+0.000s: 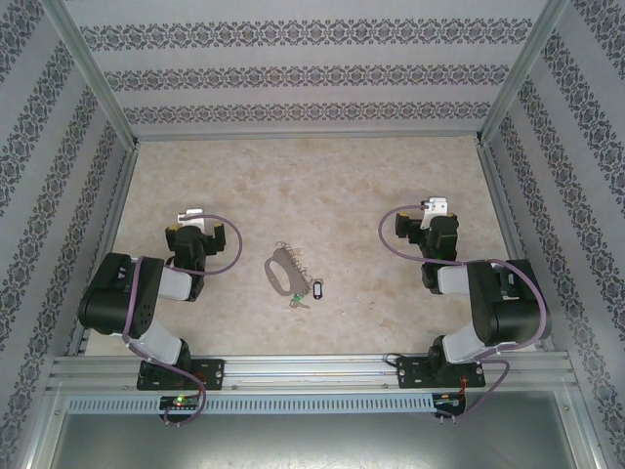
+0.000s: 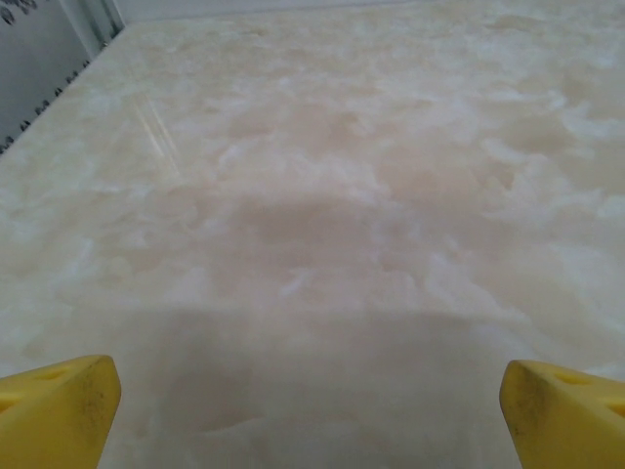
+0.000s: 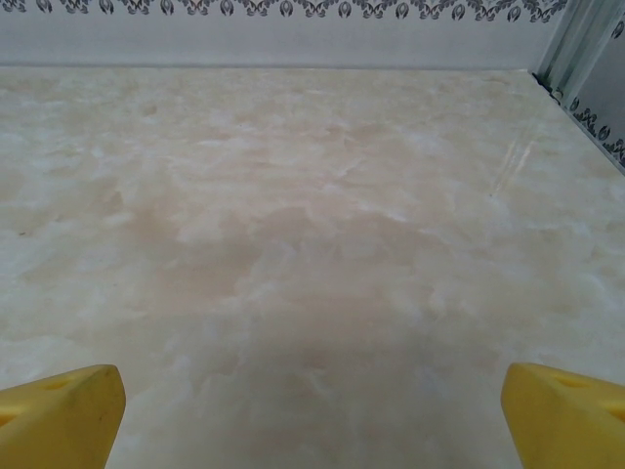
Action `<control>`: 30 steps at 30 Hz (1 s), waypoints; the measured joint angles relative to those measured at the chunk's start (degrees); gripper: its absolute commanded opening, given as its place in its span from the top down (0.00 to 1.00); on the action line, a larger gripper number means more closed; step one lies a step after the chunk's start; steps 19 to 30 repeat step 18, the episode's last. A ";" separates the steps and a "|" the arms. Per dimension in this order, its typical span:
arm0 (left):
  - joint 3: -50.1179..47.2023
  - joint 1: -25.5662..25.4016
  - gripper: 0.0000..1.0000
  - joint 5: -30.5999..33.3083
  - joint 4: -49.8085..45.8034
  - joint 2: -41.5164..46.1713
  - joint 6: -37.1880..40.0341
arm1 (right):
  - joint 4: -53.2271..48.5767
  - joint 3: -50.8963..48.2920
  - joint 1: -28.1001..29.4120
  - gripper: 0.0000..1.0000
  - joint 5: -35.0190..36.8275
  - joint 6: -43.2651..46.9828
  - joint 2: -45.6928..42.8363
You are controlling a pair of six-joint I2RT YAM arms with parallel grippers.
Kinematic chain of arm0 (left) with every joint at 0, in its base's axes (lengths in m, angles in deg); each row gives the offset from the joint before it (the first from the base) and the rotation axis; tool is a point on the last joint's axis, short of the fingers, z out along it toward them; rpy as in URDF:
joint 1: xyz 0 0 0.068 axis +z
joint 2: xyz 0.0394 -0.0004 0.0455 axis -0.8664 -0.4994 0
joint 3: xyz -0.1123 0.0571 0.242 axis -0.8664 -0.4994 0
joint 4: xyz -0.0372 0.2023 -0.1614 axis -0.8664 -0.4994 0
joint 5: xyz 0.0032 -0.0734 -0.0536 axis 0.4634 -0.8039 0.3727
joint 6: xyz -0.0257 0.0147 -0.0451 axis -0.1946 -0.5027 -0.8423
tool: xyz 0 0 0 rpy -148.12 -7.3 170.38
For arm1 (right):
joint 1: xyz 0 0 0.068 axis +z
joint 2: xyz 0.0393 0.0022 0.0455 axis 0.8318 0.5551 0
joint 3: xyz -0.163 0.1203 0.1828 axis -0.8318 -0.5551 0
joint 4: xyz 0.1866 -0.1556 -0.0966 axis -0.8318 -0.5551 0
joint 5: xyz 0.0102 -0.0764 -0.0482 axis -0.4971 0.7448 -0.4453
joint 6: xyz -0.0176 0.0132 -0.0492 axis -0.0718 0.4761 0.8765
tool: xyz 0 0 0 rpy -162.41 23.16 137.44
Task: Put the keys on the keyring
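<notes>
The left gripper (image 2: pixel 312 412) and the right gripper (image 3: pixel 312 415) both stand wide open and hold nothing, their yellow fingertips (image 2: pixel 61 405) low over the bare table (image 1: pixel 342 186). The keyring (image 1: pixel 282 269) lies flat between them, slightly back toward the bases, with the key (image 1: pixel 313 291) just beside its near end. I judge it best to steady the keyring with one gripper, pinch the key's black head with the other, and swing inward, away from the side rails (image 1: pixel 105 256) close outboard.

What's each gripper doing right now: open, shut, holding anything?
Left yellow-fingered gripper: open, holding nothing.
Right yellow-fingered gripper: open, holding nothing.
</notes>
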 measured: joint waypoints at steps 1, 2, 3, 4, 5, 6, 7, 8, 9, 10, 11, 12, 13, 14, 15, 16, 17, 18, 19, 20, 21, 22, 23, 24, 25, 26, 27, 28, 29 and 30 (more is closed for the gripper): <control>0.07 0.22 0.00 -0.33 0.35 0.00 0.02 | 0.00 0.00 0.02 0.02 0.00 -0.02 0.00; 0.22 0.48 0.00 -0.55 0.61 0.00 0.02 | 0.00 0.00 0.02 0.02 0.00 -0.02 0.00; 0.46 0.81 0.00 -0.85 0.66 0.00 0.00 | 0.00 0.00 0.02 0.02 0.00 -0.02 0.00; 0.70 1.05 0.00 -1.27 0.66 0.00 -0.02 | 0.00 0.00 0.02 0.02 0.00 -0.02 0.00; 0.83 1.29 0.00 -1.53 0.79 0.00 0.00 | 0.00 0.00 0.00 0.02 0.00 -0.02 0.00; 0.90 1.36 0.00 -1.62 0.83 0.00 -0.02 | 0.00 0.00 0.00 0.02 0.00 -0.02 0.00; 0.96 1.44 0.00 -1.81 0.79 0.00 -0.02 | 0.00 0.00 0.02 0.02 0.00 -0.02 0.00; 0.96 1.44 0.00 -1.92 0.81 0.00 -0.02 | 0.00 0.00 0.02 0.02 0.00 -0.02 0.00; 0.96 1.46 0.00 -1.95 0.81 0.00 -0.02 | 0.00 0.00 0.02 0.02 0.00 -0.02 0.00; 0.96 1.49 0.00 -1.97 0.81 0.00 -0.02 | 0.00 0.00 0.02 0.02 0.00 -0.04 0.00; 0.96 1.53 0.00 -1.95 0.81 0.00 0.00 | 0.00 0.00 0.02 0.02 -0.02 -0.02 0.00; 0.98 1.60 0.00 -2.08 0.81 0.00 -0.02 | 0.00 0.00 0.02 0.02 -0.02 -0.02 0.00; 0.96 1.64 0.00 -2.12 0.81 0.00 -0.02 | 0.00 0.00 0.02 0.02 -0.02 -0.04 0.00; 0.96 1.66 0.00 -2.21 0.81 0.00 -0.02 | 0.00 0.00 0.02 0.02 -0.02 -0.02 0.00; 0.96 1.66 0.00 -2.27 0.81 0.00 -0.02 | 0.00 0.00 0.02 0.02 -0.02 -0.04 0.00; 0.96 1.66 0.00 -2.34 0.81 0.00 0.00 | -0.02 0.00 0.02 0.02 -0.02 -0.04 0.00; 0.98 1.66 0.00 -2.36 0.81 0.00 -0.02 | -0.02 0.00 0.00 0.02 -0.02 -0.02 0.00; 0.96 1.66 0.00 -2.36 0.81 0.00 -0.02 | -0.02 0.00 0.02 0.02 -0.02 -0.04 0.00; 0.96 1.66 0.00 -2.36 0.81 0.00 -0.02 | -0.02 0.00 0.02 0.02 -0.02 -0.04 0.00; 0.96 1.66 0.00 -2.36 0.81 0.00 -0.02 | -0.02 0.00 0.02 0.02 -0.02 -0.04 0.00; 0.96 1.66 0.00 -2.36 0.81 0.00 -0.02 | -0.02 0.00 0.02 0.02 -0.02 -0.04 0.00; 0.96 1.66 0.00 -2.36 0.81 0.00 -0.02 | -0.02 0.00 0.02 0.02 -0.02 -0.04 0.00; 0.96 1.66 0.00 -2.36 0.81 0.00 -0.02 | -0.02 0.00 0.02 0.02 -0.02 -0.04 0.00; 0.96 1.66 0.00 -2.36 0.81 0.00 -0.02 | -0.02 0.00 0.02 0.02 -0.02 -0.04 0.00; 0.96 1.66 0.00 -2.36 0.81 0.00 -0.02 | -0.02 0.00 0.02 0.02 -0.02 -0.04 0.00; 0.96 1.66 0.00 -2.36 0.81 0.00 -0.02 | -0.02 0.00 0.02 0.02 -0.02 -0.04 0.00; 0.96 1.66 0.00 -2.36 0.81 0.00 -0.02 | -0.02 0.00 0.02 0.02 -0.02 -0.04 0.00; 0.96 1.66 0.00 -2.36 0.81 0.00 -0.02 | -0.02 0.00 0.02 0.02 -0.02 -0.04 0.00; 0.96 1.66 0.00 -2.36 0.81 0.00 -0.02 | -0.02 0.00 0.02 0.02 -0.02 -0.04 0.00; 0.96 1.66 0.00 -2.36 0.81 0.00 -0.02 | -0.02 0.00 0.02 0.02 -0.02 -0.04 0.00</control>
